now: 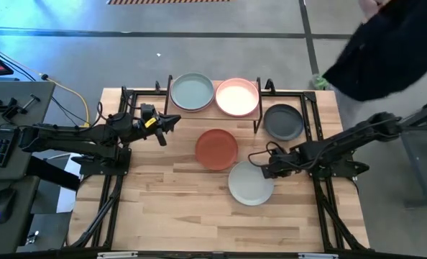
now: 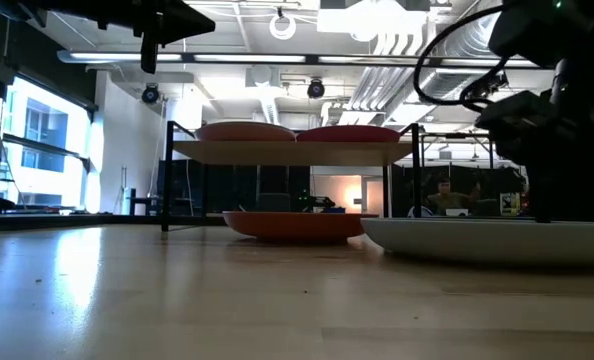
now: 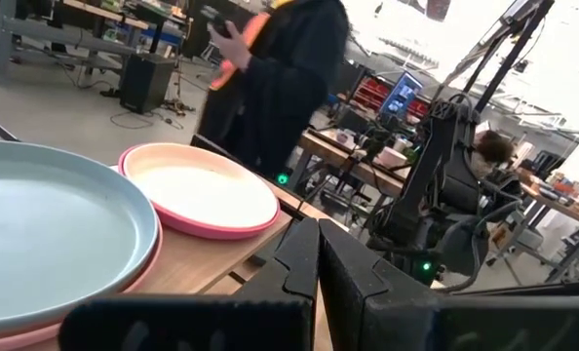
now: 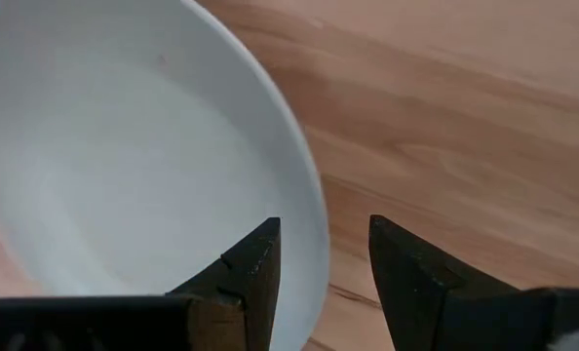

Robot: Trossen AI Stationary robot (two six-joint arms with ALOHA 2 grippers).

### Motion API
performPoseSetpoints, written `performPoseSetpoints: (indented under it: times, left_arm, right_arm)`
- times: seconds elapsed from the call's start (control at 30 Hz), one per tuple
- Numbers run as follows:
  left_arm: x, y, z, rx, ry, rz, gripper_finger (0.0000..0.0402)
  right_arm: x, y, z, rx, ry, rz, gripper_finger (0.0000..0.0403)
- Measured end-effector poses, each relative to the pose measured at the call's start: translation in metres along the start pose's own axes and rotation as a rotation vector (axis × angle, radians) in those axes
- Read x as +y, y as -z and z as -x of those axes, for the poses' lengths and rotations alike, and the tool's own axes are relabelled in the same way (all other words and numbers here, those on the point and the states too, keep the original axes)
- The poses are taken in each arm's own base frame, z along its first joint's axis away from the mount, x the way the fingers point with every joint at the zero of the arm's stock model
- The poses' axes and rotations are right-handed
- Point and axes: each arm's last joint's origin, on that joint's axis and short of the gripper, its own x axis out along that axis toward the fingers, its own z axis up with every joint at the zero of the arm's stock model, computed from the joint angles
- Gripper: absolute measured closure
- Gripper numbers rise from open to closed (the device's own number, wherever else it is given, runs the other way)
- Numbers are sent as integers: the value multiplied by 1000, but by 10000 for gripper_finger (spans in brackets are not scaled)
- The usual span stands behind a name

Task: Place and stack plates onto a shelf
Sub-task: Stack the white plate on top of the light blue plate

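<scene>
The shelf [image 2: 287, 150] stands at the table's far middle. On it a sage green plate [image 1: 192, 92] lies on a pink one [image 3: 145, 261], and beside them lies a pink-rimmed plate [image 1: 237, 97]. On the table rest a dark grey plate [image 1: 283, 121], a terracotta plate [image 1: 216, 149] and a pale grey-white plate [image 1: 251, 183]. My right gripper [image 4: 324, 229] is open and points down over the pale plate's right rim [image 4: 314, 244], one finger over the plate's inside and one outside. My left gripper [image 3: 319, 253] is shut and hovers level, left of the shelf.
A person in dark clothes [image 1: 386, 43] stands beyond the table's far right corner. Black frame rails [image 1: 113, 187] run along the table's left and right sides. Bare wood [image 1: 177, 208] lies toward the near edge.
</scene>
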Motion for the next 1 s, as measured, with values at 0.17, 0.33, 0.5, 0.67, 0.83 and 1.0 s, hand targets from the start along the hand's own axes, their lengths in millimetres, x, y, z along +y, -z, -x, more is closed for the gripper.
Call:
performPoseSetpoints:
  times: [0.17, 0.33, 0.5, 0.67, 0.83, 1.0]
  left_arm:
    - [0, 0, 0, 0, 0, 0, 401]
    - [0, 0, 0, 1, 0, -1, 402]
    - [0, 0, 0, 0, 0, -1, 401]
    - [0, 0, 0, 3, -1, -1, 401]
    - [0, 0, 0, 3, -1, -2, 401]
    - [0, 0, 0, 1, -1, -20, 402]
  right_arm:
    - [5, 0, -7, 11, -21, 1, 266]
    - [6, 0, -7, 11, -31, 1, 266]
    - [3, 0, -10, 7, 8, -4, 266]
    - [3, 0, -18, 12, 46, -23, 266]
    - [6, 0, -18, 13, 62, -22, 266]
    - [10, 0, -14, 15, 89, -3, 282]
